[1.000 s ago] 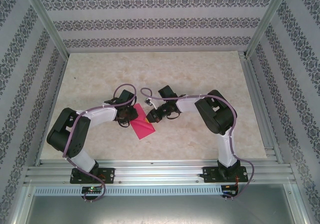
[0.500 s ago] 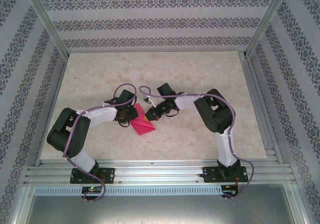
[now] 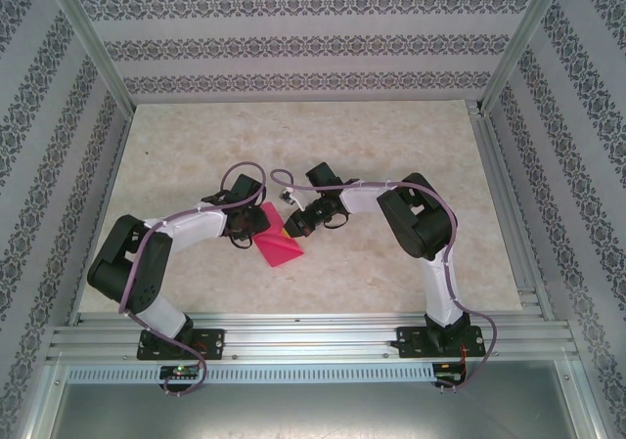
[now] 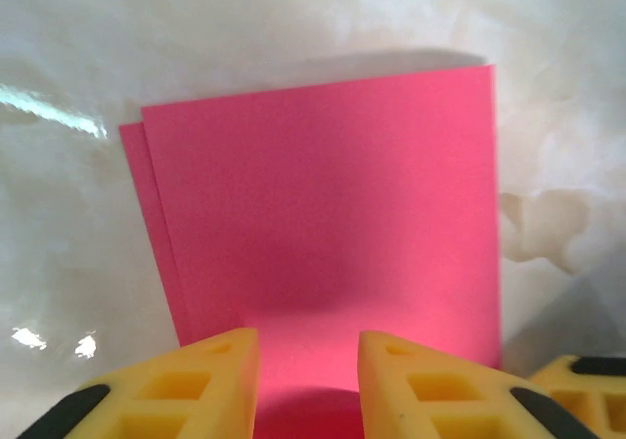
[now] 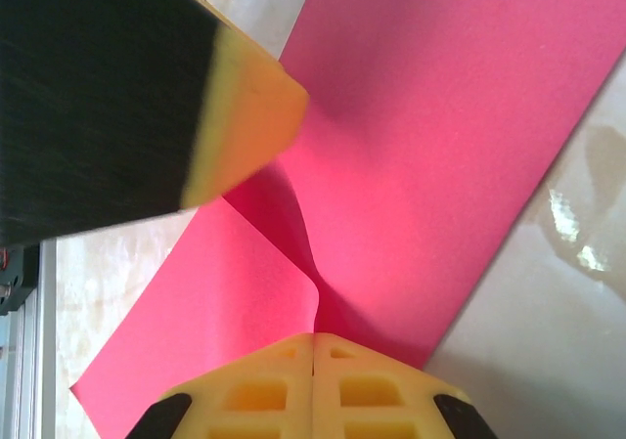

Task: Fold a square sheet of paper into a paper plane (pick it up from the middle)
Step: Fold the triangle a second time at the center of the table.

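Near the middle of the table [image 3: 391, 146], well out from my two arm bases, lay the sheet [image 3: 281, 249], folded over on itself. My tools stood apart, on either side of its middle. The upper layer sat slightly off the lower one, so a thin strip of the bottom layer showed along one side.

My right tool [image 5: 313, 346] was fully closed, with its pads meeting on a pinched ridge of the sheet. The paper puckered up into that seam. My left tool [image 4: 308, 343] stood part open at the sheet's edge, clamping nothing, and paper showed in the gap between its pads. I could not tell whether the pads pressed on the sheet or hung just over it.

I judged the step to be setting a fold. To do it well, I thought the left tool should pin the layers flat while the right drew its pinch over low and slow. Edges should line up before any crease was pressed. A hard pull could have torn the pucker or dragged the whole sheet out of line.

By count: one sheet, two layers, two tools, two arms.
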